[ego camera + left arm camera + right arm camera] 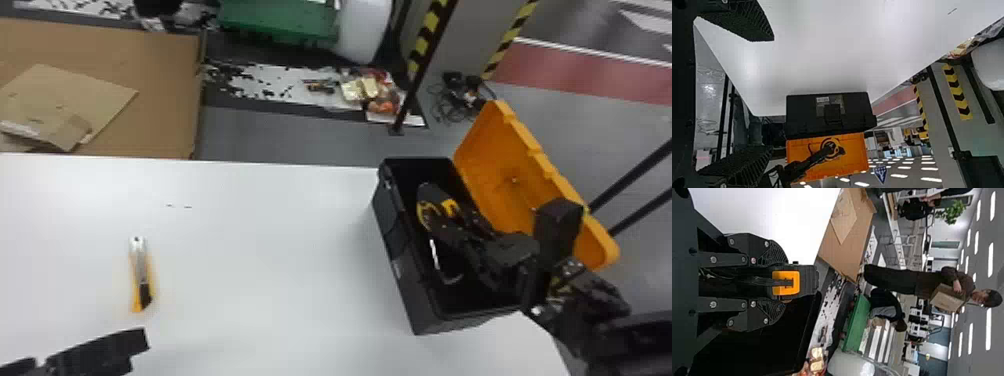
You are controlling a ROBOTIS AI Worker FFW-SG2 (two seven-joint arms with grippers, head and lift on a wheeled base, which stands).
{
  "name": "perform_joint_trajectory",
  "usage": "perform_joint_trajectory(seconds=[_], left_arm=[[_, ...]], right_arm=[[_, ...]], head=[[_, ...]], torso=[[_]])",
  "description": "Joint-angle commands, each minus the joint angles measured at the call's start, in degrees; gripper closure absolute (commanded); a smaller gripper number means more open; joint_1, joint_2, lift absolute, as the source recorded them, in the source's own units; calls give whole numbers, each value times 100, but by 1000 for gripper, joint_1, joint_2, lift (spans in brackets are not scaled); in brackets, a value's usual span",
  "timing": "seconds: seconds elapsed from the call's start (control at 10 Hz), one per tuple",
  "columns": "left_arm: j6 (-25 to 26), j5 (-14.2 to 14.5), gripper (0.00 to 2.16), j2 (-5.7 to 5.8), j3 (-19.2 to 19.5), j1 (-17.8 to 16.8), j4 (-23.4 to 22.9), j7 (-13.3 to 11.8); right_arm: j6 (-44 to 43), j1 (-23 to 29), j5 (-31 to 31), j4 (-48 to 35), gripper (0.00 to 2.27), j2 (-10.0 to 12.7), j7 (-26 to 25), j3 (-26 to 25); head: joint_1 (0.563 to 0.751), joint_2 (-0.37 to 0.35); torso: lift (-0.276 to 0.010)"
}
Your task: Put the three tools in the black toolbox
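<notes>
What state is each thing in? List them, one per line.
Toolbox: open, on the table.
Lid: raised.
Utility knife: lying flat, outside the toolbox.
Black-and-yellow tool: gripped, at the toolbox's opening.
Shiny object: inside the toolbox, too unclear to identify.
Right end effector: shut on the black-and-yellow tool.
Left end effector: open, empty.

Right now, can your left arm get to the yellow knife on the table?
Probably yes. My left end effector is open and looks near the yellow knife, and nothing stands between them on the white table.
</notes>
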Motion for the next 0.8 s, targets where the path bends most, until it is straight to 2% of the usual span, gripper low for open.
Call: perform_joint_trajectory(seconds=[0.0,0.1,0.3,0.6,0.7], left_arm=[[60,-10,-1,-4,-11,14,5,-1],[60,-19,-1,-21,-11,93,5,34],[60,-19,-1,-30,24,207,5,69],[60,-10,-1,-30,50,295,14,43],[60,-1,-1,-30,59,312,14,43]], right_arm=[[313,86,-43,-133,1592,33,-117,-122],[577,156,10,-142,1592,33,-161,-184],[489,358,89,-63,1592,-2,-178,-298],[542,552,203,51,1588,-187,-169,-368],[630,578,212,95,1359,-231,-134,-368]], head=[[695,-270],[695,-290],[695,-319],[695,-350],[695,-350]], torso=[[-55],[-55],[-55],[-55],[-55]])
